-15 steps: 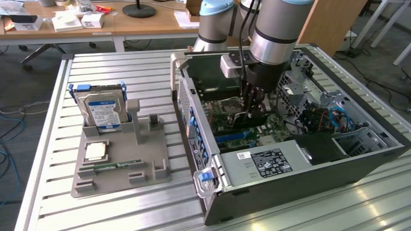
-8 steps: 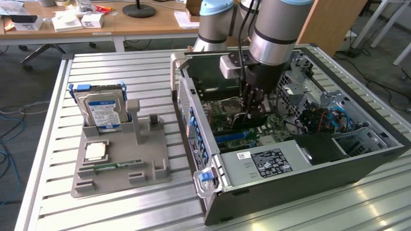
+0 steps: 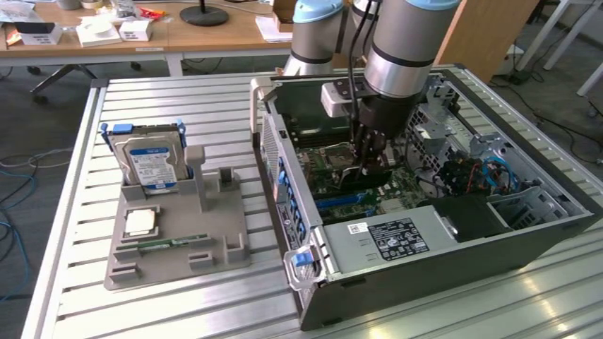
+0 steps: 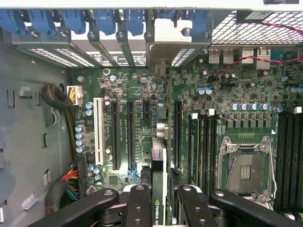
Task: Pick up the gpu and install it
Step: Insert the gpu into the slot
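Case (image 3: 452,275) has its side panel off, so straight down from above is the only real way in. The gripper (image 4: 158,201) clamped on the graphics card (image 4: 158,161) hangs over the board in a tight pocket. The power supply box (image 3: 396,236) is near on one side, and the rear wall's blue clips (image 4: 106,21) are right at the card's far end. Cables (image 3: 476,173) and the drive cage (image 3: 527,205) crowd the exterior view's right. Long black slots (image 4: 116,137) on both sides of the card are empty, and there's plenty of bare table (image 3: 188,311) around the grey holder (image 3: 219,236)
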{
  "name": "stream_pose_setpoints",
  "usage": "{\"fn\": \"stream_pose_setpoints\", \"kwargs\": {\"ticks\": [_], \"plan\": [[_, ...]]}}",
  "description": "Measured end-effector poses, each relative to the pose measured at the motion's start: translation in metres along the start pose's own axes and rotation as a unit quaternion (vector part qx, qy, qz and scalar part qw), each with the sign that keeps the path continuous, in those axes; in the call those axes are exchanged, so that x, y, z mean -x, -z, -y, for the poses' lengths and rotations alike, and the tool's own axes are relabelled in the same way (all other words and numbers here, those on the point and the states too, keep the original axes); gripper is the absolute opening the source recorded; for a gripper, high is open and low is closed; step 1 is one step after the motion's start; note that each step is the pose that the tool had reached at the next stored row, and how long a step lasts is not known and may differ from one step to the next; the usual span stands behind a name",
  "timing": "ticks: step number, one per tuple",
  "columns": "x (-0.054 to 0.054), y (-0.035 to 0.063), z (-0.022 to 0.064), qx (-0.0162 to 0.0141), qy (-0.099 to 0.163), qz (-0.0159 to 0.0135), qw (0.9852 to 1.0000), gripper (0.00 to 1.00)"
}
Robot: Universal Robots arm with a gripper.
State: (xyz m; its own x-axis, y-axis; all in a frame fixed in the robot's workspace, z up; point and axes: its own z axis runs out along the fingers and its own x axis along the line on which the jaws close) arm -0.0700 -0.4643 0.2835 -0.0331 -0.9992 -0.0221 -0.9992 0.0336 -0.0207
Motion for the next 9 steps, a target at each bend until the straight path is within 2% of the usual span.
{"fn": "stream_pose_setpoints", "kwargs": {"ticks": [9], "plan": [[-0.0001, -0.0041, -0.0001, -0.0001, 0.000, 0.0001, 1.0000, 0.26]]}}
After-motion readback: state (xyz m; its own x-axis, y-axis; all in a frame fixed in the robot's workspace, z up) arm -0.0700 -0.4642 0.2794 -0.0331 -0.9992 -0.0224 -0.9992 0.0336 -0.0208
